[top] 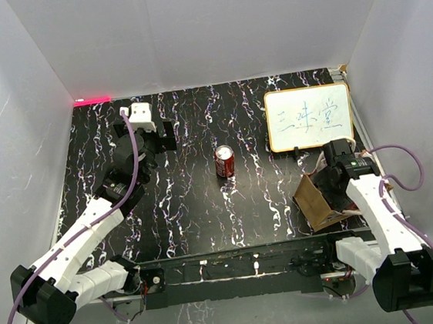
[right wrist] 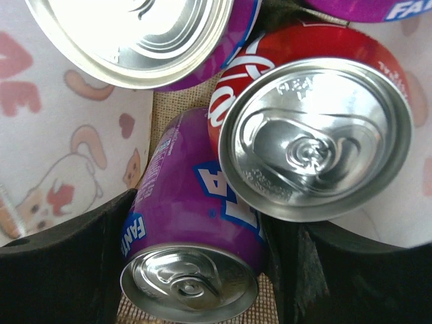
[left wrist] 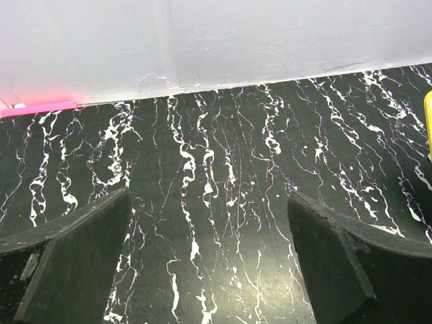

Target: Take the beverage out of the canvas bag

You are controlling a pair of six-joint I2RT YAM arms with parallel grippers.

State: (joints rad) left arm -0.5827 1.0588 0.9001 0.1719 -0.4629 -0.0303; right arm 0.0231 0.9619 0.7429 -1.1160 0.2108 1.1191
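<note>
Far left of the desk (top: 198,210): left pincer (left wrist: 209,202) spread wide, nothing between its fingers (left wrist: 67,263), only black, white-veined surface beneath. Pink strip (left wrist: 37,106) along the foot of the back wall. Sliver of something yellow (left wrist: 428,121) at the right edge of that wrist view, too little to identify.

Mid-desk: red can (top: 224,161), upright, alone, well apart from both arms. Toward the back right corner: whiteboard (top: 309,117) with blue writing.

Near right: tan bag (top: 311,197), mouth turned toward the right arm, with the arm's pincer sunk inside and hidden from above.

Inside the bag, from the right wrist view: right pincer (right wrist: 200,229) pinching a purple can (right wrist: 202,189), with one black finger tight against each flank and the silver top facing the camera. Touching that can at its upper right and partly overlapping it: cola can (right wrist: 317,135), top also toward the camera. Above, at the upper left: second purple can (right wrist: 135,27), silver end on view. In the top right corner: edge of a third purple can (right wrist: 364,7). Around them: pale lining (right wrist: 54,148) with pink prints.
</note>
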